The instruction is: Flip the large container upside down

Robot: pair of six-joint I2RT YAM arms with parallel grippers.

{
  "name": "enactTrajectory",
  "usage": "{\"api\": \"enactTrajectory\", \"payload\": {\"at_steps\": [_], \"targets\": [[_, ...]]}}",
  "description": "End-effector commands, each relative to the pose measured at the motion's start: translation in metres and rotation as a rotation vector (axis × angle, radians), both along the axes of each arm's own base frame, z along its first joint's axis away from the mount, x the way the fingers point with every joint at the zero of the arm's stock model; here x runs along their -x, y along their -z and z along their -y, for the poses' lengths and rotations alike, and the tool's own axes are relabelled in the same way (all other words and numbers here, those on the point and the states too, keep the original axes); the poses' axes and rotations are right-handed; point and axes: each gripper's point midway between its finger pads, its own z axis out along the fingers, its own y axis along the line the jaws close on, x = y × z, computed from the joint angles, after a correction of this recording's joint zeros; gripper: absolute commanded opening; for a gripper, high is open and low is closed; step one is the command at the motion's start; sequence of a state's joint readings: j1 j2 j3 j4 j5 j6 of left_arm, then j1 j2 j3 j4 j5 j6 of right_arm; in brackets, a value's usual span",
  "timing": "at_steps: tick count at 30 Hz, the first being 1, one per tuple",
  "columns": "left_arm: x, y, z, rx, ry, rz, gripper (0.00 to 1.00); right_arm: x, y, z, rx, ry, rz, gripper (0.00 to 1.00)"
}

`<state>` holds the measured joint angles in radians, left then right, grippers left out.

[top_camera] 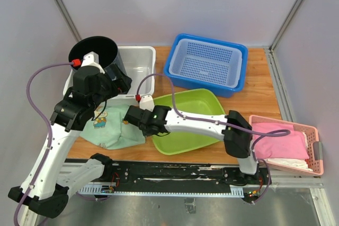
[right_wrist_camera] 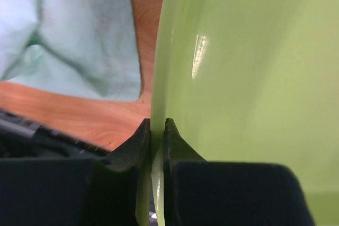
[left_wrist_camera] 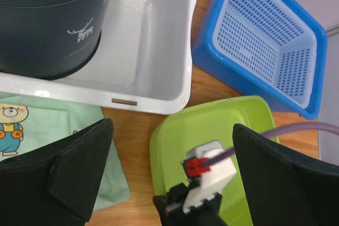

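Wooden bench [top_camera: 262,86], pale grey walls boxing it in on three sides. At the middle of the bench sits the green tub [top_camera: 196,109], mouth facing up, base down. Its longer side seems to run left to right across the bench, a touch skewed. A mint cloth [top_camera: 114,128] lies just beside its left edge. The right pincer [right_wrist_camera: 157,130] is pressed together on the tub's left rim, one finger inside the wall, one outside. The left pincer [left_wrist_camera: 172,146] hangs spread wide above the white bin [top_camera: 140,62], holding nothing. A black bucket [top_camera: 98,51] stands in that bin, with a blue basket [top_camera: 206,62] behind the tub.
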<state>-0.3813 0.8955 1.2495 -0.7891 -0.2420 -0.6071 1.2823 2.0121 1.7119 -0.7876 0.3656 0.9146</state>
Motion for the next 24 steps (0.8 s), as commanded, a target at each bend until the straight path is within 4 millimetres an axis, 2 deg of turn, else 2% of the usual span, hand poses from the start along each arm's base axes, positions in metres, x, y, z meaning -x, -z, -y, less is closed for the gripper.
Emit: {"api": "enactTrajectory", "payload": {"at_steps": [1, 6, 11, 16, 19, 21, 22, 24], "targets": [[-0.003, -0.028, 0.009, 0.030, 0.047, 0.055, 0.99, 0.001, -0.098, -0.004, -0.222, 0.016, 0.078, 0.01], [0.001, -0.056, 0.013, 0.073, 0.066, 0.097, 0.99, 0.003, -0.172, 0.007, -0.427, 0.044, 0.107, 0.01], [0.006, -0.095, 0.016, 0.089, 0.105, 0.182, 0.99, 0.004, -0.245, 0.009, -0.681, 0.013, 0.081, 0.01], [0.005, -0.134, 0.013, 0.062, 0.112, 0.242, 0.99, 0.001, -0.302, 0.010, -0.987, -0.010, -0.005, 0.01], [0.005, -0.147, 0.010, 0.050, 0.104, 0.273, 0.99, 0.001, -0.329, 0.017, -1.140, 0.002, -0.060, 0.00], [0.005, -0.151, 0.007, 0.042, 0.092, 0.286, 0.99, -0.001, -0.337, 0.025, -1.194, 0.031, -0.062, 0.01], [0.005, -0.153, 0.007, 0.040, 0.094, 0.290, 0.99, -0.002, -0.333, 0.030, -1.206, 0.052, -0.077, 0.01], [0.005, -0.155, 0.010, 0.040, 0.110, 0.292, 0.99, -0.004, -0.337, 0.039, -1.269, 0.072, -0.098, 0.01]]}}
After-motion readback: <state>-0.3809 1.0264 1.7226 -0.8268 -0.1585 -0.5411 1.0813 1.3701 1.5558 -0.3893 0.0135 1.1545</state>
